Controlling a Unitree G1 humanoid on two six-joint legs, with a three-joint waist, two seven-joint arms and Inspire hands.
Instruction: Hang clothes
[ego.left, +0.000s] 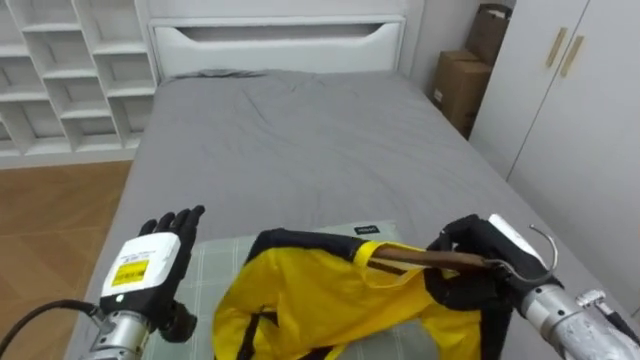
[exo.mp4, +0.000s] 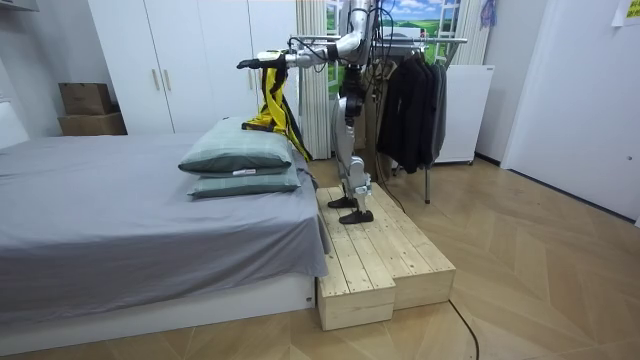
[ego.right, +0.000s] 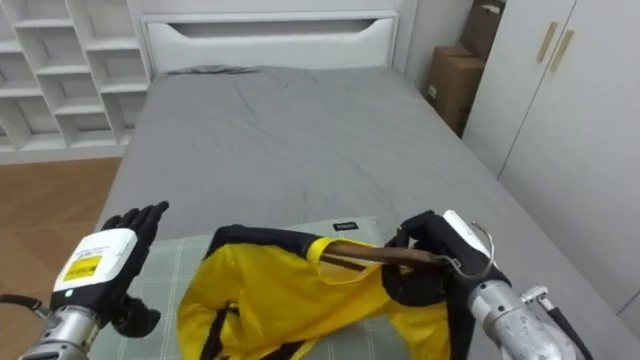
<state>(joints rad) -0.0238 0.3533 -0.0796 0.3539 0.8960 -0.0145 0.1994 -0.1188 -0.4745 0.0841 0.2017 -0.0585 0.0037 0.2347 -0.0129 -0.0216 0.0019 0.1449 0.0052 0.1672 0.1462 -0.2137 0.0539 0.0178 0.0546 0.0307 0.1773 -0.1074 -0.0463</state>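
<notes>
Yellow jacket (ego.left: 320, 295) with black trim is seen draped on a wooden hanger (ego.left: 430, 258). The hanger is gripped at its neck by the right hand (ego.left: 480, 265), whose fingers are curled round the wood. The metal hook (ego.left: 545, 250) is seen sticking out just past the back of that hand. The jacket hangs down and to the inside of the right hand, between the two hands.

The left hand (ego.left: 155, 260) is held up beside the jacket with fingers straight and slightly spread. Nothing is held in it, and it is not touching the cloth.

A green checked pillow (ego.left: 215, 265) is seen below both hands, and a grey bed (ego.left: 300, 140) stretches away beyond the fingertips. In the room view the robot is shown standing on a wooden platform (exo.mp4: 375, 250) at the bed's side. A clothes rack (exo.mp4: 420, 42) with dark clothes (exo.mp4: 410, 100) stands behind its back.

Progress, as judged: the jacket is already on the hanger and lifted, with its lower part still on the pillow, so roughly half is done. A turn toward the rack and hooking over the rail are left to do.

Writing: a yellow sticker is seen on the back of the left hand and a small dark tag (ego.left: 368, 229) on the pillow edge. No print on either can be read.
</notes>
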